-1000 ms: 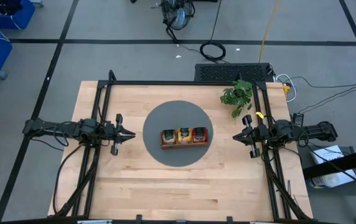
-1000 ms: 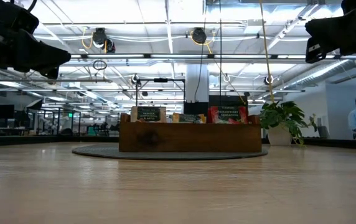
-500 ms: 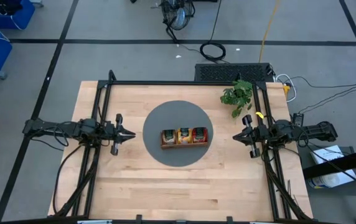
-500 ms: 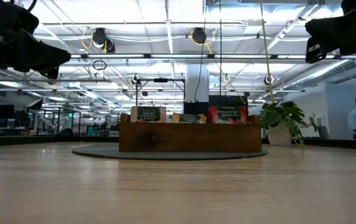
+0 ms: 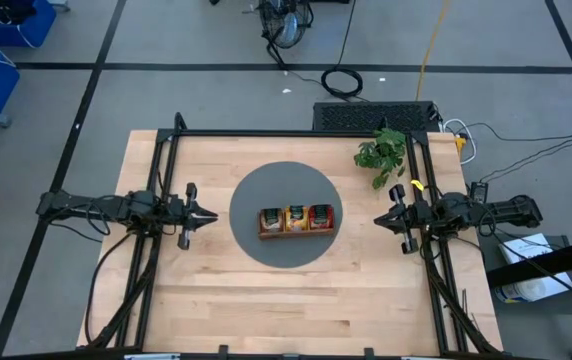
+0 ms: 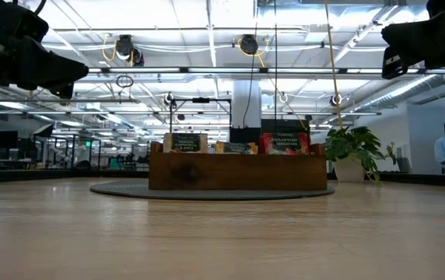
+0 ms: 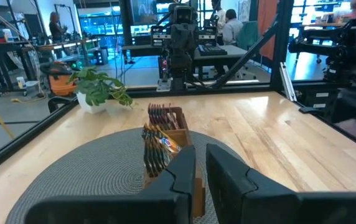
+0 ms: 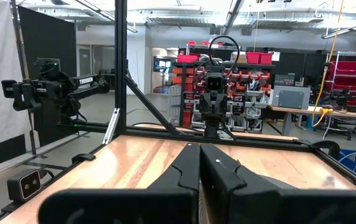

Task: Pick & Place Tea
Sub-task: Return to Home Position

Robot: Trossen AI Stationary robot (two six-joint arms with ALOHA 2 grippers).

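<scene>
A long brown wooden tray (image 5: 296, 228) lies on a round grey mat (image 5: 286, 185) at the table's middle. Tea sachets stand upright in its three compartments: dark-labelled ones (image 6: 185, 142) on the left, orange ones (image 5: 295, 215) in the middle, red ones (image 6: 285, 142) on the right. My left gripper (image 5: 209, 214) hovers level at the mat's left, pointing at the tray's end (image 7: 179, 119), with only a narrow gap between its fingers (image 7: 184, 171) and nothing in it. My right gripper (image 5: 378, 220) hovers at the mat's right, shut and empty, fingers together (image 8: 190, 165).
A small potted plant (image 5: 381, 152) stands at the table's far right, near the right arm. Black frame rails (image 5: 161, 170) run along the table's left, right and far sides. Bare wood (image 5: 286, 300) stretches from the mat to the near edge. People (image 7: 231, 25) show in the room beyond.
</scene>
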